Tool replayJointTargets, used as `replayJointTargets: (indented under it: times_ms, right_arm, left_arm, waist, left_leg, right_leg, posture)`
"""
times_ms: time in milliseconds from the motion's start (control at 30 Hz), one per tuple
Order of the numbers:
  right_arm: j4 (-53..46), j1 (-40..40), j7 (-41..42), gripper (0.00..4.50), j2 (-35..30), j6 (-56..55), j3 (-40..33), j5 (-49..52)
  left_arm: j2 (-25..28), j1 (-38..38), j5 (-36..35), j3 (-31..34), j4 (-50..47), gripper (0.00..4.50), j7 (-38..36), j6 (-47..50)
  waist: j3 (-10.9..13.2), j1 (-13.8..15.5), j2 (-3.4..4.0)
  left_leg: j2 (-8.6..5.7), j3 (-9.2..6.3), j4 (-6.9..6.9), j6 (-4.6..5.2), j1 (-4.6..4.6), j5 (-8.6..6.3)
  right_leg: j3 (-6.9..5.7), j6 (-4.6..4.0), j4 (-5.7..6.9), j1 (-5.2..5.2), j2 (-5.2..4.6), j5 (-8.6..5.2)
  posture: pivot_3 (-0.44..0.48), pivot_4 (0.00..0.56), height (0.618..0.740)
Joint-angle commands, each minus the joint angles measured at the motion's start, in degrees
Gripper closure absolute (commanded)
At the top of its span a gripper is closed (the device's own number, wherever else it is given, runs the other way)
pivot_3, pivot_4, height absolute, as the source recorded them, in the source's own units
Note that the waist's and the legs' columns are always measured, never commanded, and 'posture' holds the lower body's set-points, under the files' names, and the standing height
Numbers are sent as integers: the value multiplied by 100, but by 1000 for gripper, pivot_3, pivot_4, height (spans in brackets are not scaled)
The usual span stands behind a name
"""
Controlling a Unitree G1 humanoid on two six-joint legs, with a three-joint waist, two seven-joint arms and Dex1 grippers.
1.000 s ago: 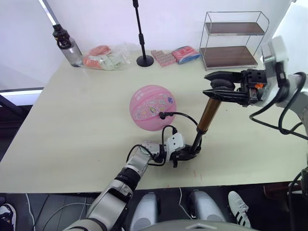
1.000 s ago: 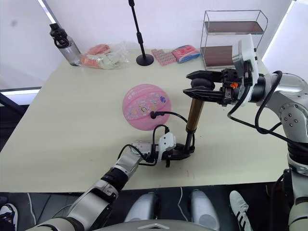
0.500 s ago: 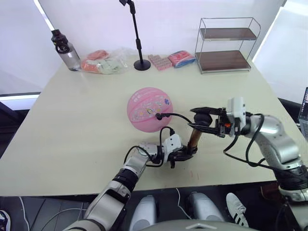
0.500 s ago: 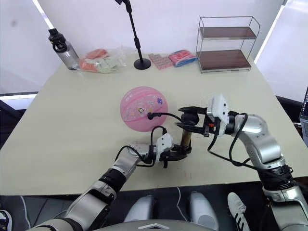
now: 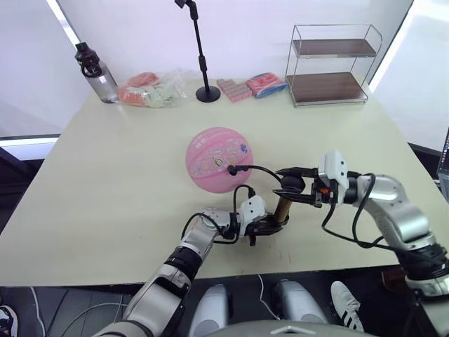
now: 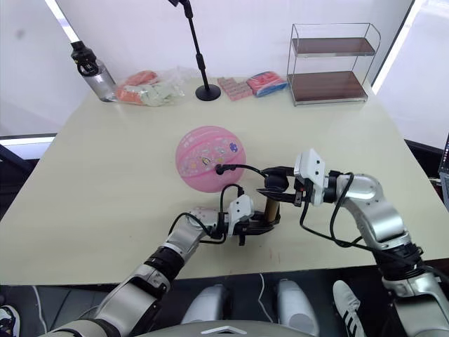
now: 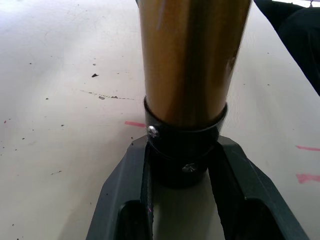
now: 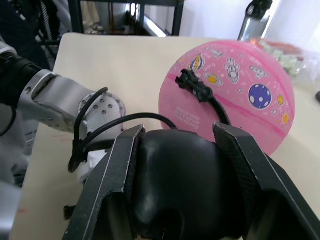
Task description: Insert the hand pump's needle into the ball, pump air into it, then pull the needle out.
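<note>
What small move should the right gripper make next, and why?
Probably lift the handle for another stroke. The right gripper is shut on the handle, pressed low over the hand pump; the left gripper clamps its base, and the hose fitting sits in the ball.

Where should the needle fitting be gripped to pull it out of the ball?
Probably on the small black fitting where it meets the ball, pinched across its sides from the hose side. It sticks out of the ball's near right face, so pulling straight back along it looks safest.
</note>
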Motion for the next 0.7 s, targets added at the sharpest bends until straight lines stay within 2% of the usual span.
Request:
replayJointTargets:
  times_ms: [33, 367, 533, 700]
  right_arm:
    - [-604, -342, 60, 2846, -249, 506, -551, 563]
    - [-1078, -1686, -102, 2846, -837, 1936, -1521, 1968]
    - [-1069, -1986, -163, 2846, -982, 2214, -1702, 2169]
    - [-1115, -2030, -214, 2846, -1064, 2279, -1568, 2053]
  left_arm:
    - [274, 361, 433, -134, 685, 3393, 139, 575]
    - [240, 326, 450, -139, 761, 3393, 125, 542]
    - [242, 344, 457, -146, 761, 3393, 125, 527]
    - [255, 370, 465, -159, 756, 3393, 107, 498]
  waist:
    - [13, 11, 6]
    - [54, 15, 8]
    - [55, 19, 7]
    - [55, 18, 8]
  left_leg:
    - [-2, -1, 2, 0, -10, 0]
    - [-4, -4, 1, 0, -18, 0]
    - [-2, -5, 0, 0, -23, 0]
    - [-3, -1, 1, 0, -25, 0]
  right_leg:
    - [-1, 0, 0, -7, 0, 0]
    - [-4, 0, -7, -9, -12, 1]
    - [-7, 0, -8, -12, -12, 0]
    - [-5, 1, -8, -16, -17, 1]
  posture:
    - [0, 150, 740]
    - [0, 150, 740]
    - [0, 150, 740]
    - [0, 150, 740]
